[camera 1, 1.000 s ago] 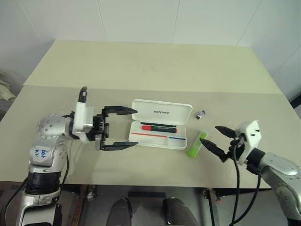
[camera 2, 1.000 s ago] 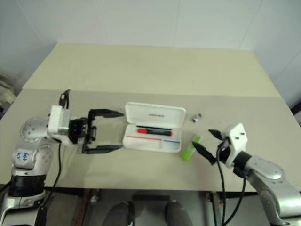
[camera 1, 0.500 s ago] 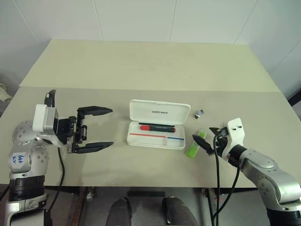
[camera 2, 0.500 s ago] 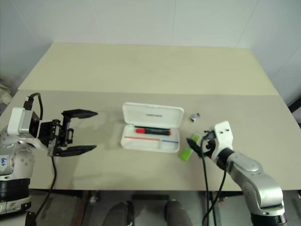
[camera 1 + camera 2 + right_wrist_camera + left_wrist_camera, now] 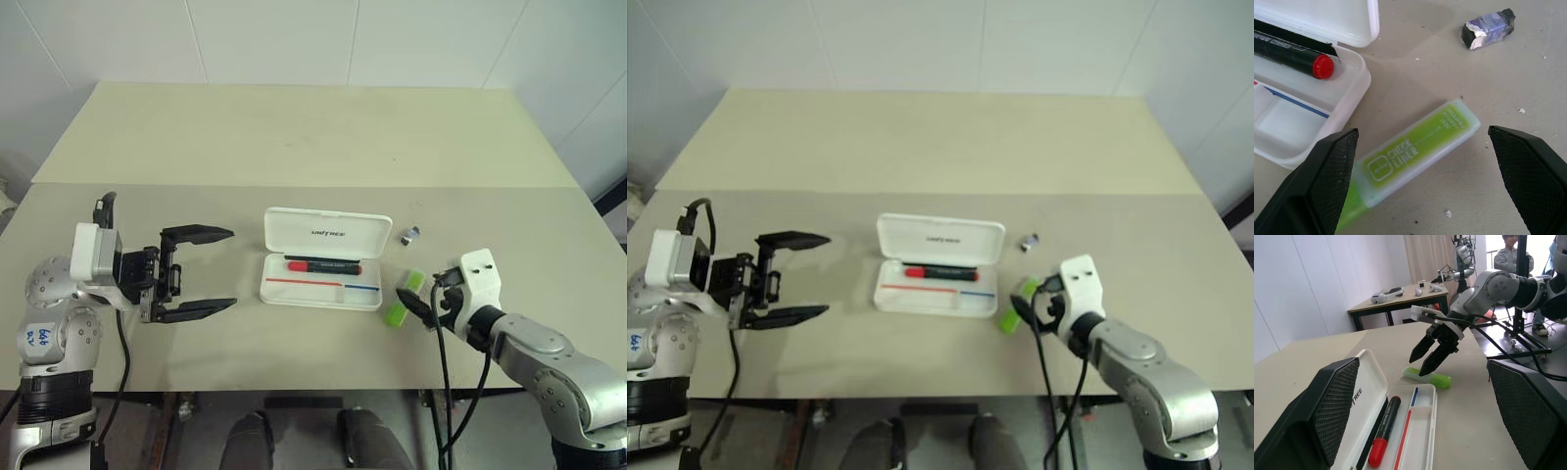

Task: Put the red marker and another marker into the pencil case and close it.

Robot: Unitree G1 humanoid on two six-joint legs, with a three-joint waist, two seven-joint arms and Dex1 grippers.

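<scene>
Right claw (image 5: 415, 305) agape over green highlighter (image 5: 403, 298), long axis toward wall; left claw (image 5: 201, 272) agape.

A pale beige table (image 5: 294, 137) carries the scene, with a thin seam running across its top from side to side. A small grey-black clip-like bit (image 5: 409, 235) with a silvery face lies on the table in front of that seam, toward the right side. Behind the table stands a white tiled wall (image 5: 294, 39). In the left wrist view, a second table (image 5: 1400, 301) stands well beyond the first one, bearing a few small items, and a person (image 5: 1511, 257) stands in the background near it.
</scene>
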